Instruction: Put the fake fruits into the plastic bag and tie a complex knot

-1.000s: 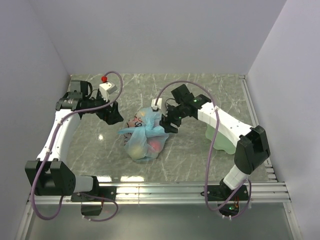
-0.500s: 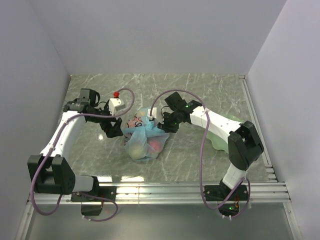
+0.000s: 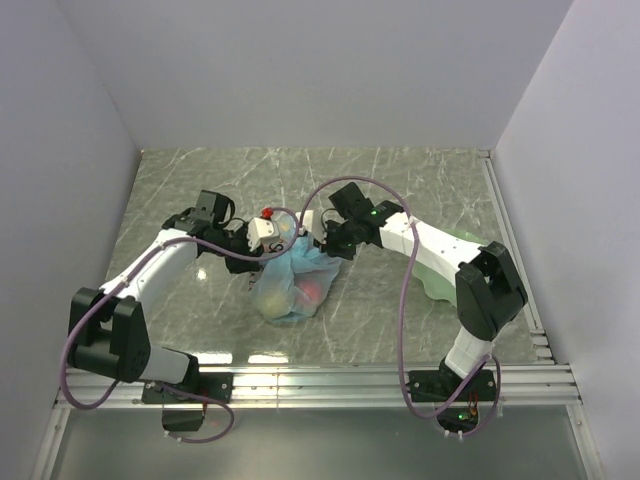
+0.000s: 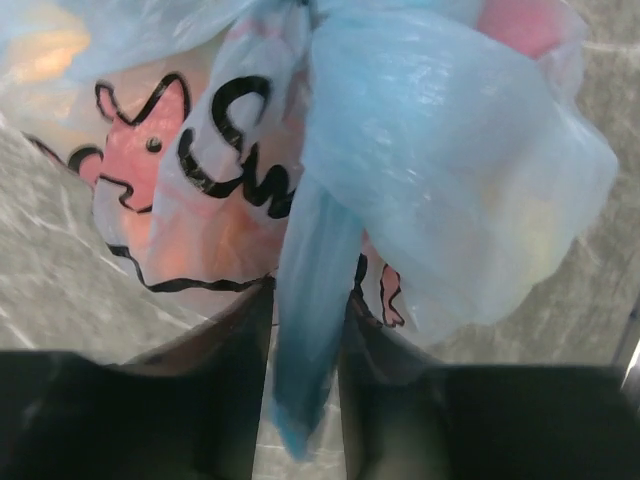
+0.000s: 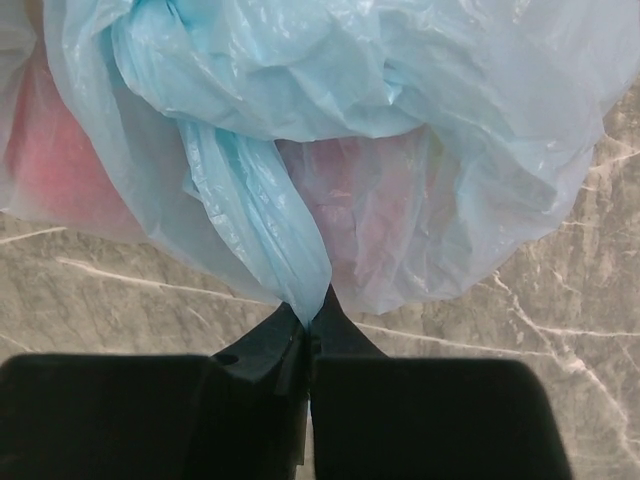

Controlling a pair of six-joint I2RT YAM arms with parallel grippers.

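tails opposite, one per gripper

plastic bag (image 3: pixel 285 300) is sitting on the surface (image 3: pixel 400 180), fake fruits (image 3: pixel 312 291) inside. right gripper (image 5: pixel 308 335) is pinching the right tail (image 5: pixel 255 215) shut. left gripper (image 4: pixel 305 400) is straddling the left tail (image 4: pixel 315 300); can't tell if it's clamping. each tail is running from the knot (image 5: pixel 290 70) toward its own gripper, so expecting an outward pull.

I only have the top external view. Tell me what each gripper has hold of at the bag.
Observer: In the right wrist view, the right gripper is shut, pinching the tip of a twisted blue tail of the plastic bag.
Operator: Now report the left.
Observer: In the left wrist view, a second blue tail hangs between the fingers of the left gripper. I cannot tell whether it is clamped.
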